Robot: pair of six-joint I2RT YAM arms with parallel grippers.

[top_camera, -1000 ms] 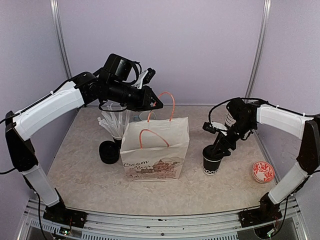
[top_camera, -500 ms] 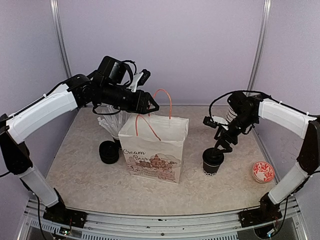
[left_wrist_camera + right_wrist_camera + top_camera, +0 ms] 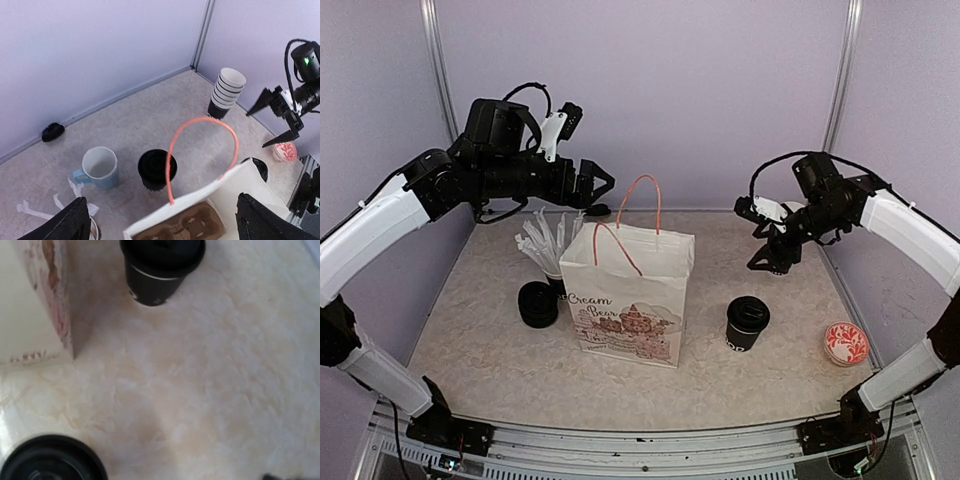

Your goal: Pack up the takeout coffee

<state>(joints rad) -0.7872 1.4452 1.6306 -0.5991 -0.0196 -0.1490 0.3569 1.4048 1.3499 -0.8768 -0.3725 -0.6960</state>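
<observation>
Standing nearest, right of the bag [image 3: 630, 300], one lidded cup [image 3: 747, 323] is upright on the table [image 3: 480, 360], apart from the bag, nothing touching it. A red-patterned disc [image 3: 846, 343] lies further right. The bag is upright with its orange handles up and a cardboard carrier [image 3: 187, 227] inside. The right gripper [image 3: 752, 238] hangs above and behind that cup, fingers spread, nothing between them. The left gripper [image 3: 600, 192] hovers over the bag's far-left side, fingers also wide apart, holding nothing. The second cup [image 3: 156, 170] — lid on, upright — sits just behind the bag, with a light blue mug [image 3: 100, 167] near its left. Farther back by the right wall — a stack of white cups [image 3: 227, 90].
</observation>
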